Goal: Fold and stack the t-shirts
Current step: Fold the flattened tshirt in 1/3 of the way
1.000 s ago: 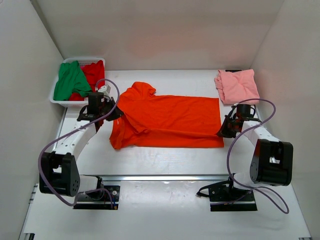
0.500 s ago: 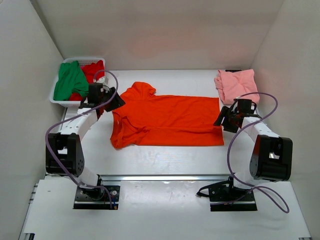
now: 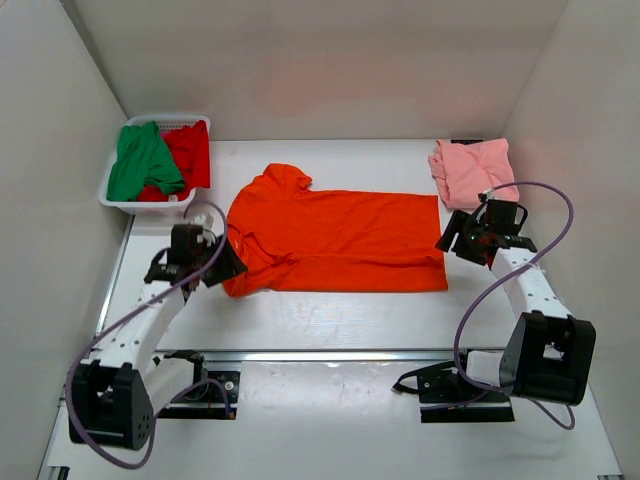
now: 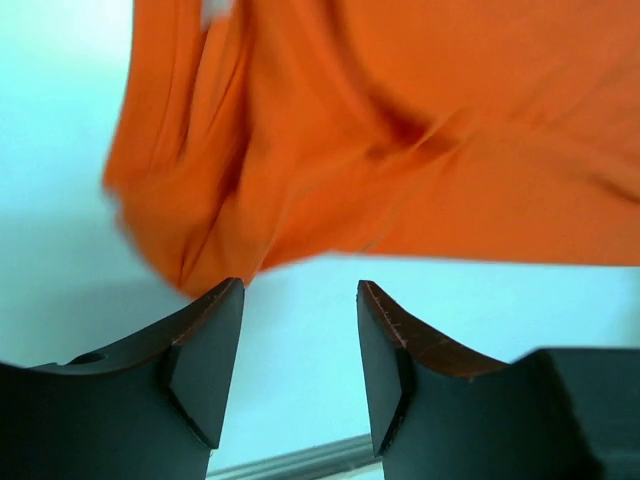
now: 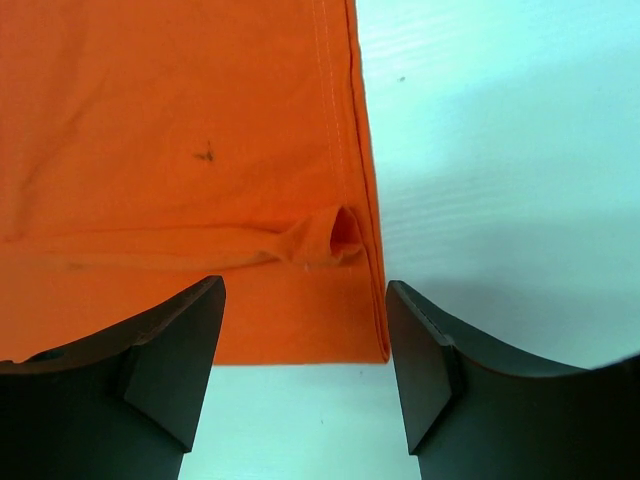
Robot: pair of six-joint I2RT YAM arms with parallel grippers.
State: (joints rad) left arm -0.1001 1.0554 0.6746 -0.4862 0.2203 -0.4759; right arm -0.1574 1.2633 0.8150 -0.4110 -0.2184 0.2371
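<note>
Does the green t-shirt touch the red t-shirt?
Touching. The top external view shows the green t-shirt lying partly over the red t-shirt, with no gap between them.

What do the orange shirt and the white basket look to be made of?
Orange shirt: soft matte cloth, likely cotton knit; it creases and shows a stitched hem. Basket: seemingly rigid white plastic, with a thin latticed wall.

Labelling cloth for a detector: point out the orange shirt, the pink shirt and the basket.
orange shirt (image 3: 340, 240), top view, middle of its body.
pink shirt (image 3: 475, 172), top view, middle of the folded bundle.
basket (image 3: 130, 207), top view, its near white rim.
</note>
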